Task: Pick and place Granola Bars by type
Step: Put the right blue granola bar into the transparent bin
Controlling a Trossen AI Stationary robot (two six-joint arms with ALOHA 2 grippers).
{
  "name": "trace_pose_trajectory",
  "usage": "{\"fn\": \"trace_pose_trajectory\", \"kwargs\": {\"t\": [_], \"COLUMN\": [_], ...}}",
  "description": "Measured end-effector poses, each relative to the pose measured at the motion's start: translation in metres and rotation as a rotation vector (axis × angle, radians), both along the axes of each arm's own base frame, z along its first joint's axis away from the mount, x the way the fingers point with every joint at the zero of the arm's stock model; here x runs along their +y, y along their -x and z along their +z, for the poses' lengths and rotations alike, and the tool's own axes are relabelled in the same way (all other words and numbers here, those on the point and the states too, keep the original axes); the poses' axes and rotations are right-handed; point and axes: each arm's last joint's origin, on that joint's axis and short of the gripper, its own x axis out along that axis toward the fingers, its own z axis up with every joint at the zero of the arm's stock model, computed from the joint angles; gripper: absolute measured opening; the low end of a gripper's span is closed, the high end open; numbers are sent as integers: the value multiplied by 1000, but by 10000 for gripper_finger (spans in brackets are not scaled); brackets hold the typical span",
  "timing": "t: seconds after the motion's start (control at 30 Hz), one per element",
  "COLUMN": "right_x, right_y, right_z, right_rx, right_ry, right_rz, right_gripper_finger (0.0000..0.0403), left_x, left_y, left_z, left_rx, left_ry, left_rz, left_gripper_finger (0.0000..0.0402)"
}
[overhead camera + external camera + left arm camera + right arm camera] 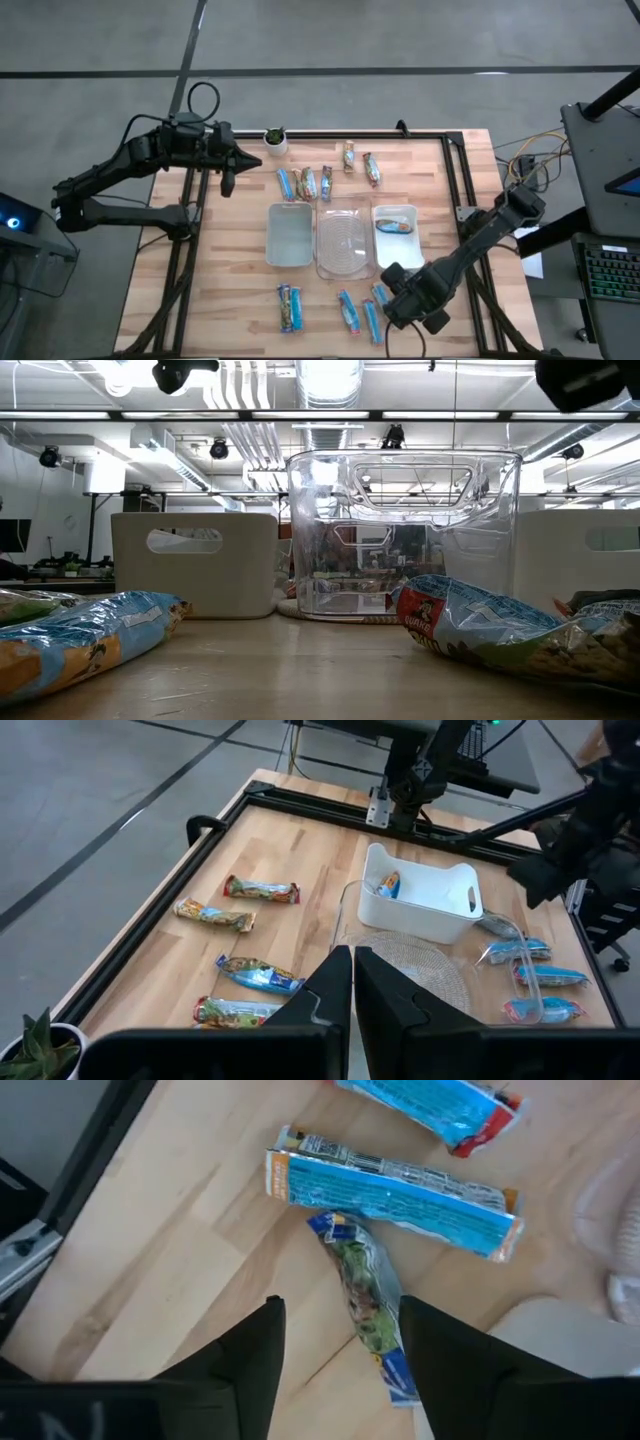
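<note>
Granola bars in crinkled, shiny foil wrappers lie scattered over the pale slatted wooden table (200,280). Along the far edge sits a row of six: a blue bar (287,183), three brown-orange and blue ones just beside it (308,183), and two tan bars (349,155) farther right. Along the near edge lie a pair of bars (289,307) on the left and a cluster of blue bars (349,310) on the right.

Between the two rows stand three rectangular trays with rounded corners, side by side: a matt grey-white tray (290,235), a clear plastic tray (344,240) with a ribbed bottom, and a white tray (395,230) holding one blue bar (396,226). A small white pot with a green plant (274,138) stands at the far edge.

The right gripper (338,1350) hangs low over the near right cluster, its dark fingers apart, straddling a green-and-blue bar (368,1295) that lies on the wood; I cannot tell whether the fingers touch it. Just beyond it lies a long blue bar with orange ends (395,1192), touching its tip, and another blue bar (430,1100) past that.

The left gripper (227,180) waits above the far left corner of the table, jaws together, holding nothing. From table height, the clear tray and two wrinkled blue wrappers block most of the table beyond.
</note>
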Motion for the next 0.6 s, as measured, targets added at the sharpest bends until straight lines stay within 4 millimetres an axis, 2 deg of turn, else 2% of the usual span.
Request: {"fn": "trace_pose_trajectory", "kwargs": {"t": [0.6], "right_x": [-11], "right_y": [9], "right_z": [-44], "right_rx": [-37], "right_ry": [79], "right_rz": [39], "right_gripper_finger": [173], "left_x": [0], "left_y": [0], "left_z": [0], "left_rx": [-2], "left_ry": [14], "left_rz": [6], "left_gripper_finger": [0]}}
